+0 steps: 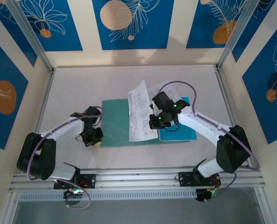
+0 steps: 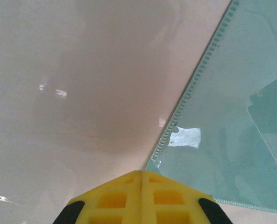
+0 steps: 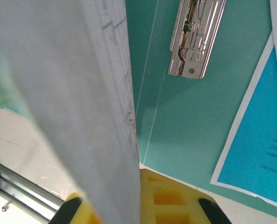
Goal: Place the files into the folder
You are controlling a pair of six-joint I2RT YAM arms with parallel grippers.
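The left gripper (image 1: 95, 139) hangs low over the pale grey table top (image 1: 82, 88), at the near left corner of the folder. In the left wrist view its yellow fingers (image 2: 115, 200) are pressed together with nothing between them. The corner of the folder's translucent flap lies just ahead of their tips; whether they touch it I cannot tell.

The thin teal-green card folder (image 1: 114, 122) lies flat and opened out in the middle of the table, its long axis running left to right.

Across the folder's middle are the white printed paper sheets (image 1: 139, 112). Their long axis runs from near to far, with the far end leaning slightly left.

The right gripper (image 1: 157, 122) is closed on the sheets' right edge. In the right wrist view the paper (image 3: 73, 93) rises out of the seam between its yellow fingers (image 3: 175, 200).

Beyond these fingers a silver metal spring clip (image 3: 196, 37) sits on the folder's inner face (image 3: 175, 121). Right of it, a cyan-blue sheet with a white margin (image 3: 255, 140) lies flat on the folder's right half (image 1: 180, 134) and carries small text.
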